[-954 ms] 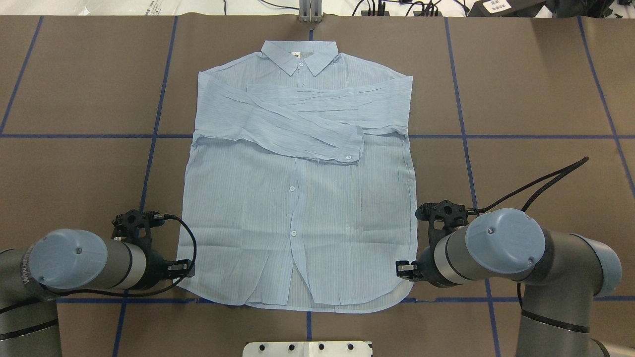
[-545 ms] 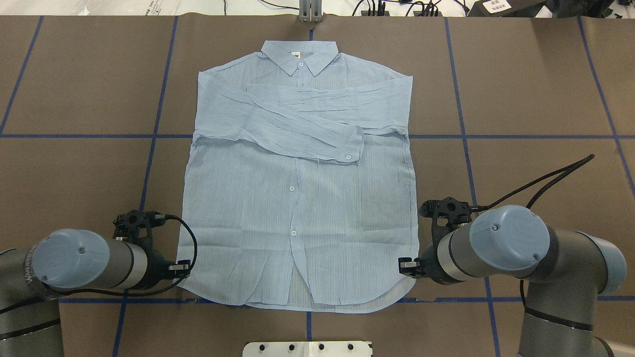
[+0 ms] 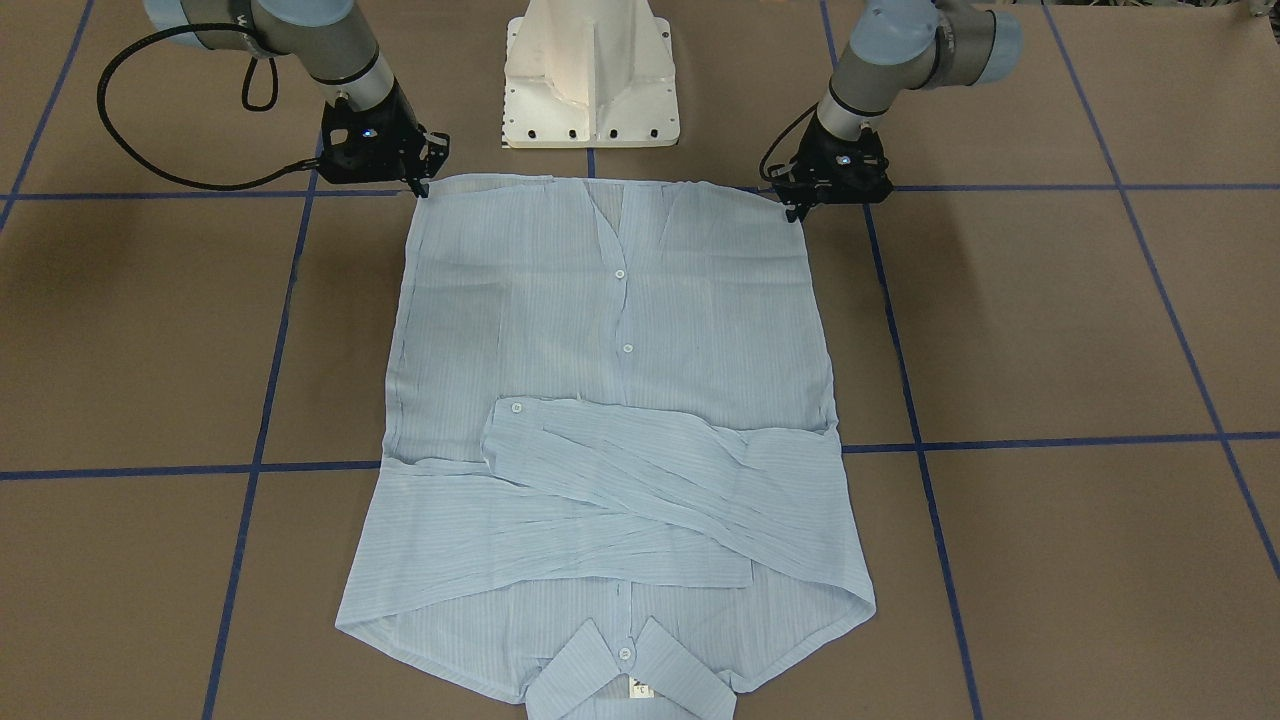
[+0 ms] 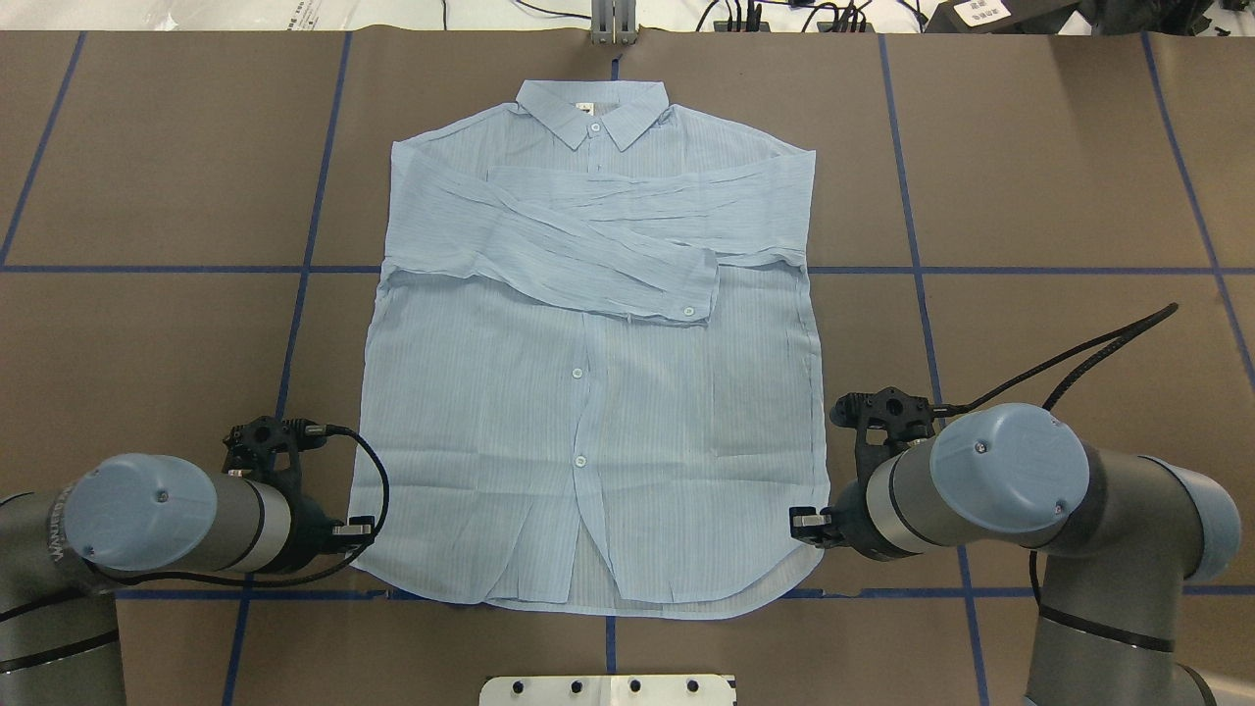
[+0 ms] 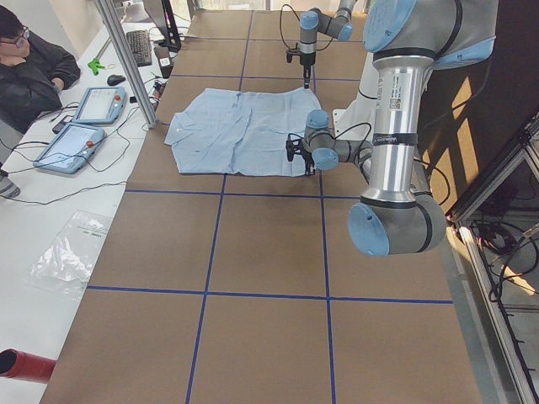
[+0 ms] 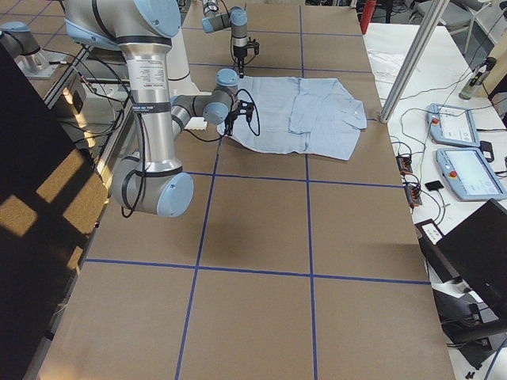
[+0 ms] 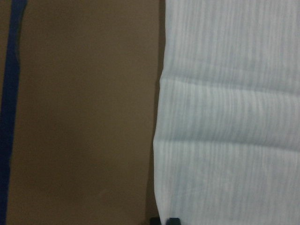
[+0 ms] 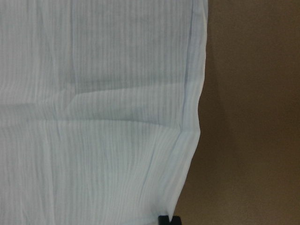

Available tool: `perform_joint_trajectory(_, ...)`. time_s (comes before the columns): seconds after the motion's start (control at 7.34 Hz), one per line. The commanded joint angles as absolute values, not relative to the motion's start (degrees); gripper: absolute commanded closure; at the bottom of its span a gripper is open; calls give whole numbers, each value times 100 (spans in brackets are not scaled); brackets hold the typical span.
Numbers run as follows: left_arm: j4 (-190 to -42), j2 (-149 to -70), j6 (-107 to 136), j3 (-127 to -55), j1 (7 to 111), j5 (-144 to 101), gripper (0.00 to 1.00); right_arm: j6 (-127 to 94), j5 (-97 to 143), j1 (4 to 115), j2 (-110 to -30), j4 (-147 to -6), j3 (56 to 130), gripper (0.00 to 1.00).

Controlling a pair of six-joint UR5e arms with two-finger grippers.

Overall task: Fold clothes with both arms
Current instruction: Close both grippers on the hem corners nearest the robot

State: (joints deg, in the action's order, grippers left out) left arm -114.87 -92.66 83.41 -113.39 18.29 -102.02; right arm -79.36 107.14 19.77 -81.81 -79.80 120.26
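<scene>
Jaws at both hem corners are shut on the right and closing on the left. On the table (image 4: 1029, 196), the shirt (image 4: 588, 412) lies flat, sleeves crossed; left gripper (image 4: 358, 534) and right gripper (image 4: 804, 525) flank its robot-side hem. Thin cloth could slip from one, skewing the fold.

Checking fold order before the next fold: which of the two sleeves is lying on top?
The sleeve from the robot's left side is on top. It runs diagonally over the other sleeve, which lies straight across, and its buttoned cuff shows in full.
</scene>
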Motion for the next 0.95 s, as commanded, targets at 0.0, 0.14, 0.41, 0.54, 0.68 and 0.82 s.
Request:
perform_joint_trajectory(0.0,-11487,-9264,8358,-11355,1837,-10195,100,-7937,10723,1986,-8139,-7980,12050,100)
perform_joint_trajectory(0.14,-11487,-9229,8324,-11347,1837,-10221,100,-7937,10723,1986,-8121,-7980,12119,100)
perform_joint_trajectory(0.41,-11496,-9228,8279,-11347,1854,-10230,100,-7928,10731,2056,-8121,-7980,12120,100)
perform_joint_trajectory(0.54,-11496,-9237,8279,-11347,1898,-10230,100,-7928,10731,2100,-8130,-7980,12111,100)
perform_joint_trajectory(0.68,-11496,-9237,8157,-11355,1933,-10230,100,-7928,10845,2214,-8130,-7980,12111,100)
perform_joint_trajectory(0.82,-11496,-9246,7956,-11373,1960,-10222,100,-7919,11046,2398,-8121,-7972,12111,100)
